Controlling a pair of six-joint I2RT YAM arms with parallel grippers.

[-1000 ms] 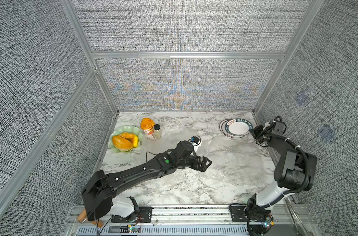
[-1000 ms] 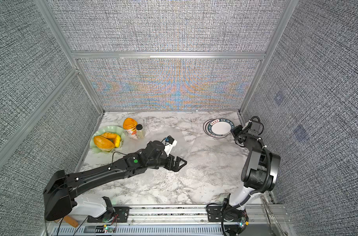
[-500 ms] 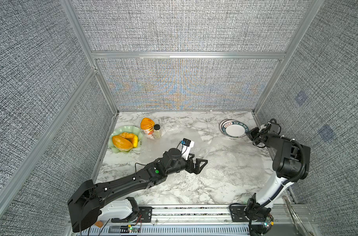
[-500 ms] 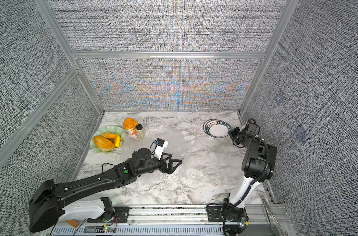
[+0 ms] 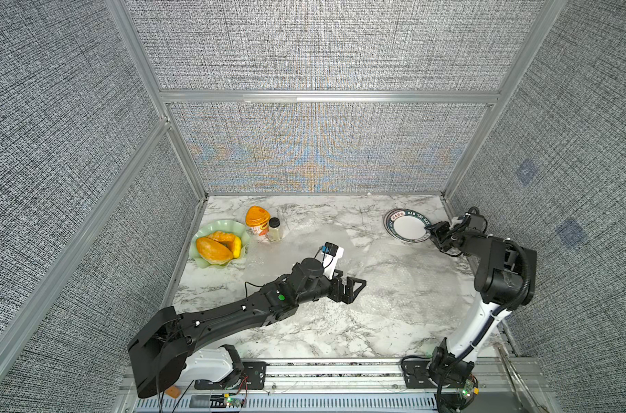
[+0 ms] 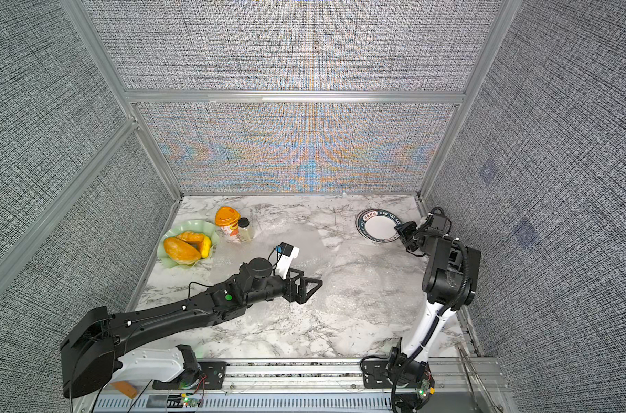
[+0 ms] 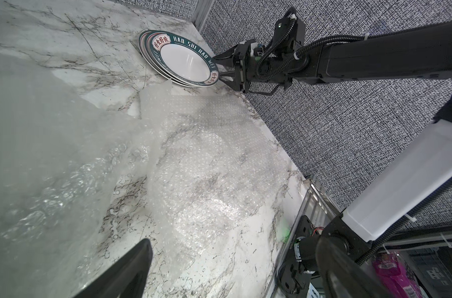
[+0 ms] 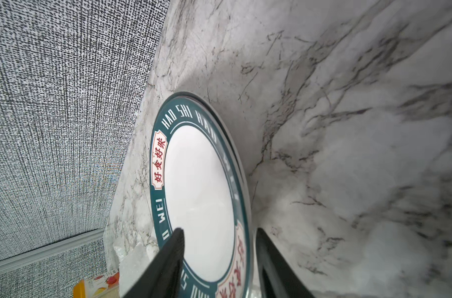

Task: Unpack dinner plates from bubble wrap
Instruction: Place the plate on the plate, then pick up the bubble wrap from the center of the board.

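Note:
The dinner plates lie stacked at the table's back right. The top one has a dark green lettered band; of those under it only the rims show. My right gripper is open, its fingers standing apart on either side of the stack's near rim. Bubble wrap lies flat over the table's middle and right. More of it is bunched towards the left. My left gripper hangs open and empty over the wrap, both fingers showing.
A wavy pale green dish with orange food stands at the left. Beside it are an orange-lidded cup and a small jar. Fabric walls close three sides. A metal rail runs along the front.
My right gripper's jaws have parted at the plates' rim after being shut. The left arm's elbow has sunk lower, while its gripper stays roughly where it was.

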